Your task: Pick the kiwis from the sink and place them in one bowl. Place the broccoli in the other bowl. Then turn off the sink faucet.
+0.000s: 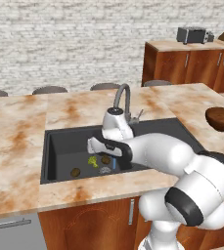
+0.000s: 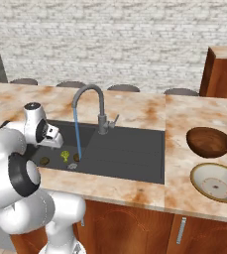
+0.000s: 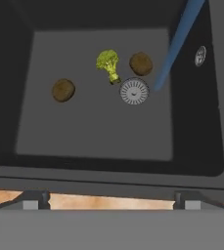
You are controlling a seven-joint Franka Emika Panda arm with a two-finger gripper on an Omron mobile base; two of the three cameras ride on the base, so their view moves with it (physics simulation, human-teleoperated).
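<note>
I hold tool point(image 3: 111, 197) fully open, empty, above dark-grey rectangular sink point(image 3: 196, 127) (for clear look down). Two brown oval kiwis point(image 3: 63, 90) and yellow-green broccoli floret point(image 3: 108, 63) lie on basin floor beside round metal drain point(image 3: 134, 91); none bowled yet.

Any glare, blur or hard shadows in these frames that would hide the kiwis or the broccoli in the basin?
Hand view: sharp, flat light, no glare; both kiwis and the broccoli stand out on the dark sink floor. Left base view: soft render, the arm covers part of the basin, the items small but visible. Right base view: the items tiny and dim beside the water stream.
</note>
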